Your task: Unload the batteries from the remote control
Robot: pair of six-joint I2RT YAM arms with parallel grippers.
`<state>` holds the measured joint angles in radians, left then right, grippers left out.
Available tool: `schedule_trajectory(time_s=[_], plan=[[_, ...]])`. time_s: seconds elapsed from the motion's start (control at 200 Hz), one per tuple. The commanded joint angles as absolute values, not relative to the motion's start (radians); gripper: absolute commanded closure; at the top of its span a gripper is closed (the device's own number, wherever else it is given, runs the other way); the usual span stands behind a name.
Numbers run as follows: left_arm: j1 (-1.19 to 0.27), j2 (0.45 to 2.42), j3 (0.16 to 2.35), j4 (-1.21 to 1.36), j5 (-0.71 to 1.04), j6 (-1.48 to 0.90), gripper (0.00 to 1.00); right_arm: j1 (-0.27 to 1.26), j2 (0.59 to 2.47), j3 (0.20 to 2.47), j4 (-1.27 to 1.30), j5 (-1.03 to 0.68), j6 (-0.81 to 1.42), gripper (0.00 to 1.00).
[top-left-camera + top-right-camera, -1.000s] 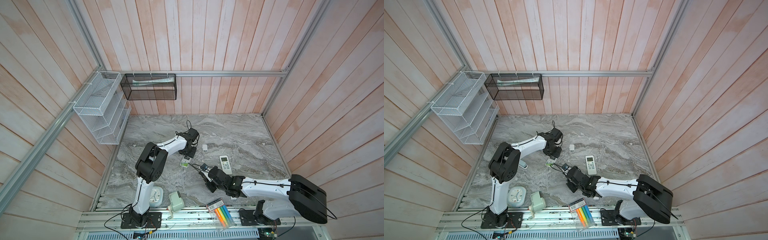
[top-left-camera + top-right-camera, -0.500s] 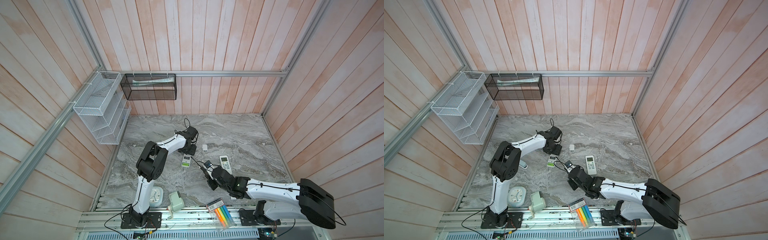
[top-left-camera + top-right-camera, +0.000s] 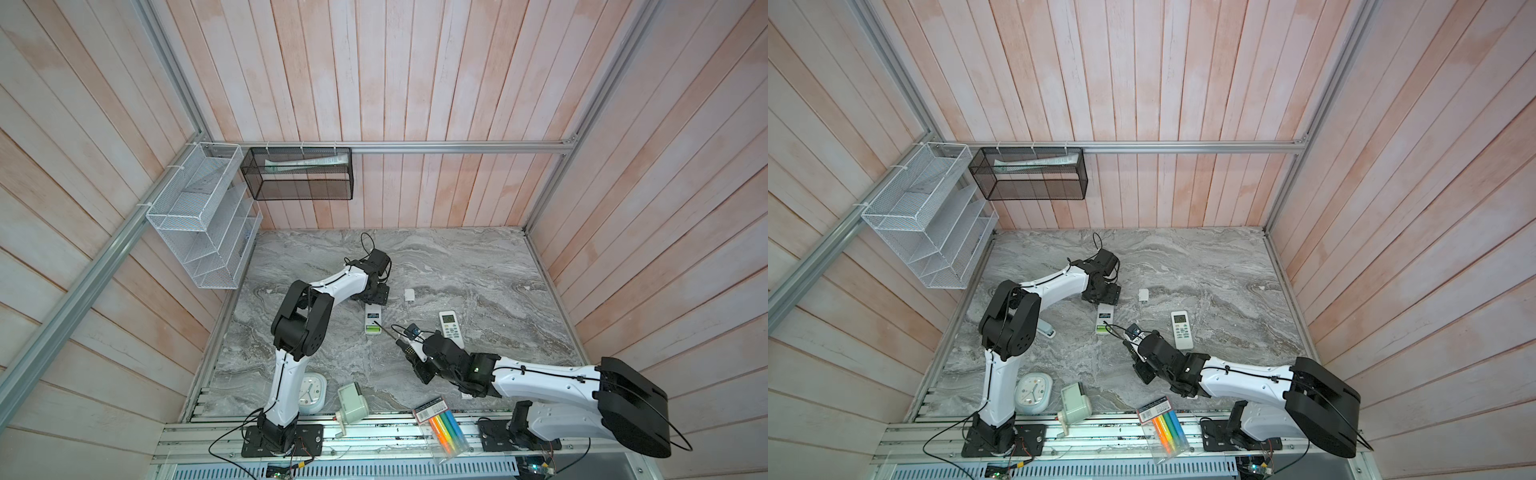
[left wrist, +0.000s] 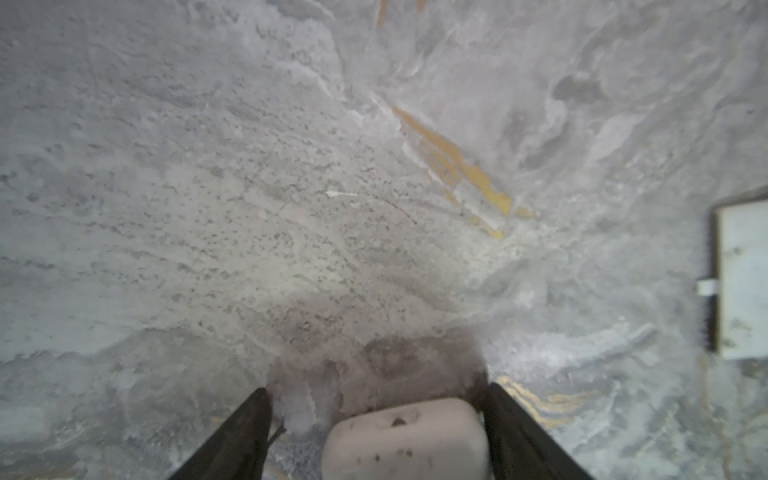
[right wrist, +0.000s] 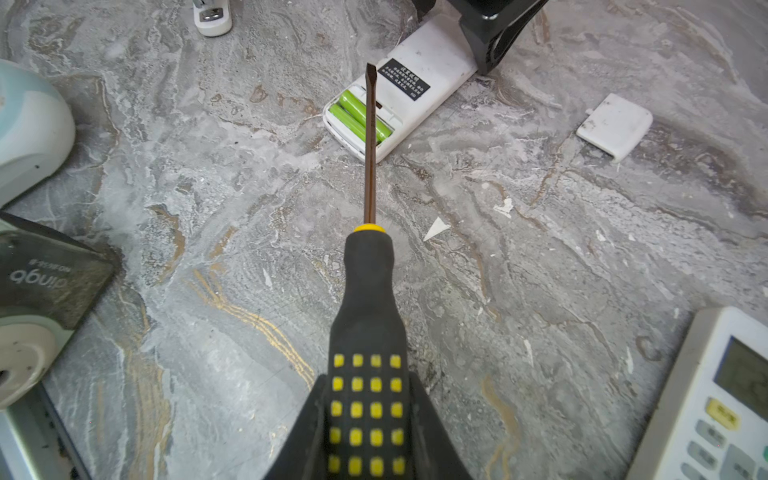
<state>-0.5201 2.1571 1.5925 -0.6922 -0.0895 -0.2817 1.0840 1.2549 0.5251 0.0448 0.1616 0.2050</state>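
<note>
Task's thing: two lime-green batteries [image 5: 359,118] are seen side by side in the open bay of the remote control [image 5: 440,58], which is laid face down near the middle of the tabletop [image 3: 478,266].

Cover: the bay's cover [image 5: 614,126] is laid flat on the tabletop, apart from the remote control.

Left pincer: the left pincer [image 4: 378,390] is held with its jaws apart around the end of the remote control opposite the bay. A gap is seen on one side, and the other finger is against or just beside the casing. No clamping is shown.

Right pincer: the right pincer [image 5: 365,386] is clamped on the black-and-yellow handle of a screwdriver [image 5: 368,291]. The flat blade is pointed across the bay. Whether its tip touches the remote control or a battery cannot be told.

Done so far: the bay is opened and its cover is set aside.

Left to do: neither green battery is lifted out, so both are yet to be pried free and laid on the tabletop. The task is judged to be short of halfway.

Second remote: a second remote [image 5: 723,407] is laid face up beside the right arm. Whether anything is inside it cannot be told, and no yellow batteries are seen.

Risk: with the remote control not gripped, it is judged likely to slide if it is pushed by the blade.
</note>
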Motion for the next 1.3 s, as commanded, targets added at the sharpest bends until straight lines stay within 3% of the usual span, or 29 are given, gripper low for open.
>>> schedule_trajectory(time_s=[0.0,0.76,1.05,1.295], plan=[[-0.494,2.210,1.523,-0.785,-0.126,-0.298,0.19,1.083,1.268,0.568,0.040,0.126,0.195,1.00],[-0.463,2.009,1.263,-0.737,-0.111,-0.331,0.24,1.059,1.434,0.632,0.021,0.048,0.212,1.00],[-0.470,1.913,1.165,-0.676,-0.014,-0.340,0.34,1.004,1.390,0.595,-0.008,0.076,0.237,1.00],[-0.488,1.858,1.131,-0.655,-0.001,-0.337,0.34,0.989,1.334,0.568,-0.041,0.051,0.219,1.00]])
